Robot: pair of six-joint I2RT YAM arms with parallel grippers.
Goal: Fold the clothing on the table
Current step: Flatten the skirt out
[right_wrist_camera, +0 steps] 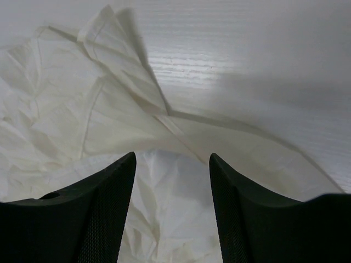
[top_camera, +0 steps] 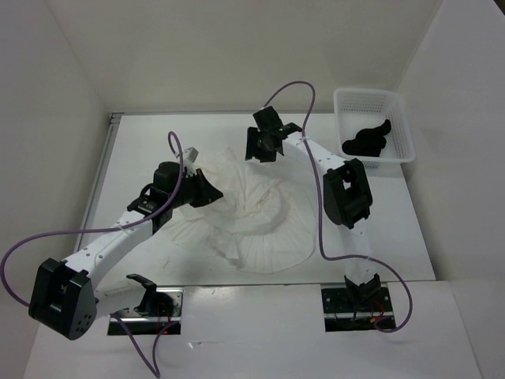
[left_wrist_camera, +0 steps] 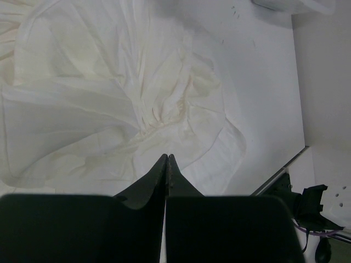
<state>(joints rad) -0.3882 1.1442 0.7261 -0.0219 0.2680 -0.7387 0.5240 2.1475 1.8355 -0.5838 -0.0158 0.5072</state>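
1. Your white surface (top_camera: 387, 229) carries the clothing (top_camera: 256, 217), crumpled at its middle.
2. Your left claw (left_wrist_camera: 167, 160) is pressed together over the clothing's left part.
3. Your right claw (right_wrist_camera: 173, 160) stands apart above its far edge.

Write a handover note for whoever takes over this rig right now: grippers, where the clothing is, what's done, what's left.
Left gripper: shut, tips over the left part of the clothing; whether it pinches fabric is unclear.
Right gripper: open above the clothing's far edge, holding nothing.
Clothing: lies spread out and wrinkled on the table.
Done: no neat fold visible.
Left: all the folding.
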